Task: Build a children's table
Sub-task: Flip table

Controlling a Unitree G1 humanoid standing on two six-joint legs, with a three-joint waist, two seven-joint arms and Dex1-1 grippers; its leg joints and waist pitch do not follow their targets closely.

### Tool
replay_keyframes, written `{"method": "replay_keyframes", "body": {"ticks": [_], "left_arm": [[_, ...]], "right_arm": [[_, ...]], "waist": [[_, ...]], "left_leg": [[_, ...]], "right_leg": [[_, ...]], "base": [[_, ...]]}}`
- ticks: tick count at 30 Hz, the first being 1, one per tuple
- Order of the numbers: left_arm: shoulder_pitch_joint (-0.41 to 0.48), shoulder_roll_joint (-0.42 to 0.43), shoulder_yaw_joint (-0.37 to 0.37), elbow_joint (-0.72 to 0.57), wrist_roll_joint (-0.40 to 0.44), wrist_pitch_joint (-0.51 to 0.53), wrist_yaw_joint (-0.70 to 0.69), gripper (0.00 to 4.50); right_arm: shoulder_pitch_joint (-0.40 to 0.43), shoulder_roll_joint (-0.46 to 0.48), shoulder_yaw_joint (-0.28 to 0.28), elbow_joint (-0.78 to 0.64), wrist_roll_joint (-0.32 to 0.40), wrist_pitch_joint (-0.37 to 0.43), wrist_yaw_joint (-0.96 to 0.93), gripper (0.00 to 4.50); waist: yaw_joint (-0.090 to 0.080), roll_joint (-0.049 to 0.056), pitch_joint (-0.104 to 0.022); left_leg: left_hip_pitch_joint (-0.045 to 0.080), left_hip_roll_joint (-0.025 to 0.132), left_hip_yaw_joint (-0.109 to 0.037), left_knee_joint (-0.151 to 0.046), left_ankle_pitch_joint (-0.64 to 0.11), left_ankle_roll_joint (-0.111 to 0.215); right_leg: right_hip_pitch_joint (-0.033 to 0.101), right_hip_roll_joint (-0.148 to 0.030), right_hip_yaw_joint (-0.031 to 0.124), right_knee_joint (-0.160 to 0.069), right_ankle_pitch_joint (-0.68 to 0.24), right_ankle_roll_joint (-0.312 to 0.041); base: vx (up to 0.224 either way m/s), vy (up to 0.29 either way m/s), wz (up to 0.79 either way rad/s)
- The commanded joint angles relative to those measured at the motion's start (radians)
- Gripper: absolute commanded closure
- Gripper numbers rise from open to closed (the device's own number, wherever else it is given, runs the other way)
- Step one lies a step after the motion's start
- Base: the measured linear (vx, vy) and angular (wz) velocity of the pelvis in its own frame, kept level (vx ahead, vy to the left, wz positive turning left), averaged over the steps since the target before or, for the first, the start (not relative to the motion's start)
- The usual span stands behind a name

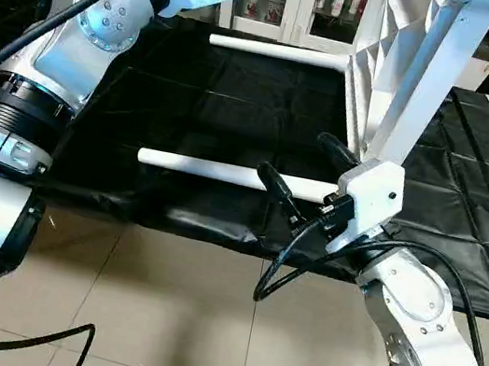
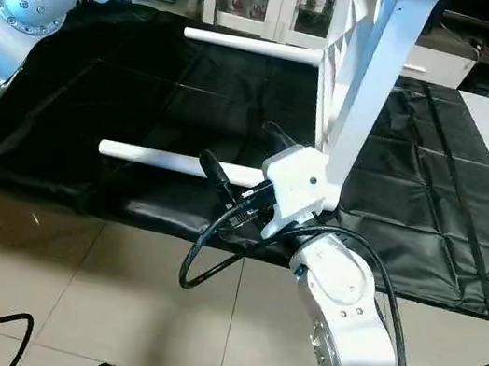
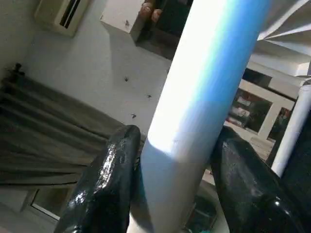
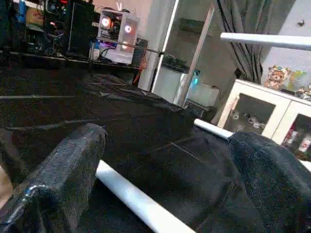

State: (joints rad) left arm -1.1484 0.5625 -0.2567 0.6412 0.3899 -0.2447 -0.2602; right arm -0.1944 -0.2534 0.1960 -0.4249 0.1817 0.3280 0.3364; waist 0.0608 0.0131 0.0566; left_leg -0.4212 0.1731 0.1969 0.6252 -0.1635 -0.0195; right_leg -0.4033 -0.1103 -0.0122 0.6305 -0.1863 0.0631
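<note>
Children's table (image 1: 379,65), tipped on edge at the far right of the black-covered work surface (image 1: 207,129), needs steadying: left gripper (image 3: 170,189) fingers bracket a raised leg (image 3: 204,97), so close squarely, while the right gripper (image 1: 307,175), fingers apart, straddles the near leg (image 1: 200,168).

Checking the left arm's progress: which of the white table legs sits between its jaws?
The raised leg slanting up from the tabletop, flanked by the left gripper's fingers. The near leg and far leg run level.
</note>
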Motion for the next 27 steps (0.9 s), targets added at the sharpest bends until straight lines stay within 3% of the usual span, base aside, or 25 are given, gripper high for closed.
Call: {"method": "replay_keyframes", "body": {"ticks": [1, 7, 13, 14, 18, 21, 24, 27], "left_arm": [[-0.013, -0.02, 0.057, -0.024, -0.053, 0.036, 0.001, 2.39], [0.01, -0.07, 0.165, -0.114, -0.164, 0.138, 0.04, 2.39], [0.03, -0.108, 0.243, -0.196, -0.222, 0.215, 0.079, 2.39], [0.036, -0.127, 0.27, -0.208, -0.248, 0.227, 0.091, 2.39], [0.047, -0.166, 0.336, -0.264, -0.316, 0.282, 0.1, 2.39], [0.054, -0.18, 0.377, -0.308, -0.334, 0.343, 0.116, 2.39], [0.061, -0.195, 0.409, -0.342, -0.349, 0.403, 0.113, 2.39], [0.074, -0.194, 0.404, -0.366, -0.337, 0.421, 0.1, 2.39]], "right_arm": [[0.004, 0.001, -0.002, -0.01, -0.006, 0.004, 0.002, 0.0], [0.015, 0.013, 0.004, -0.008, 0.0, 0.023, -0.003, 0.0], [0.023, 0.023, -0.007, 0.006, 0.005, 0.034, -0.015, 0.0], [0.024, 0.025, -0.013, 0.009, 0.007, 0.035, -0.017, 0.0], [0.03, 0.047, -0.046, 0.023, 0.034, 0.062, -0.036, 0.0], [0.037, 0.061, -0.077, 0.041, 0.071, 0.079, -0.034, 0.0], [0.05, 0.057, -0.087, 0.049, 0.106, 0.096, -0.009, 0.0], [0.072, 0.024, -0.058, 0.048, 0.091, 0.092, 0.031, 0.0]], "waist": [[-0.001, 0.01, -0.074], [0.001, 0.007, -0.074], [0.006, 0.003, -0.079], [0.011, 0.007, -0.08], [0.028, 0.007, -0.085], [0.034, 0.002, -0.09], [0.039, 0.003, -0.085], [0.037, -0.001, -0.079]], "left_leg": [[0.049, 0.038, -0.033, -0.097, -0.39, -0.1], [0.048, 0.038, -0.032, -0.097, -0.382, -0.095], [0.041, 0.035, -0.026, -0.086, -0.263, -0.049], [0.039, 0.035, -0.024, -0.082, -0.215, -0.031], [0.04, 0.035, -0.021, -0.076, -0.162, -0.008], [0.035, 0.034, -0.02, -0.069, -0.093, 0.018], [0.035, 0.036, -0.02, -0.071, -0.133, 0.026], [0.032, 0.036, -0.019, -0.078, -0.185, 0.004]], "right_leg": [[0.014, -0.018, 0.013, -0.07, -0.164, -0.193], [0.017, -0.019, 0.013, -0.07, -0.165, -0.197], [0.025, -0.019, 0.012, -0.062, -0.079, -0.222], [0.026, -0.019, 0.012, -0.059, -0.037, -0.228], [0.023, -0.017, 0.01, -0.052, 0.011, -0.244], [0.025, -0.015, 0.007, -0.042, 0.083, -0.255], [0.023, -0.018, 0.006, -0.048, 0.034, -0.254], [0.022, -0.018, 0.007, -0.059, -0.05, -0.225]], "base": [[0.0, 0.0, 0.0], [0.0, 0.0, 0.0], [0.0, 0.0, 0.0], [0.0, 0.0, 0.0], [0.0, 0.0, 0.0], [0.0, 0.0, 0.0], [0.0, 0.0, 0.0], [0.0, 0.0, 0.0]]}}
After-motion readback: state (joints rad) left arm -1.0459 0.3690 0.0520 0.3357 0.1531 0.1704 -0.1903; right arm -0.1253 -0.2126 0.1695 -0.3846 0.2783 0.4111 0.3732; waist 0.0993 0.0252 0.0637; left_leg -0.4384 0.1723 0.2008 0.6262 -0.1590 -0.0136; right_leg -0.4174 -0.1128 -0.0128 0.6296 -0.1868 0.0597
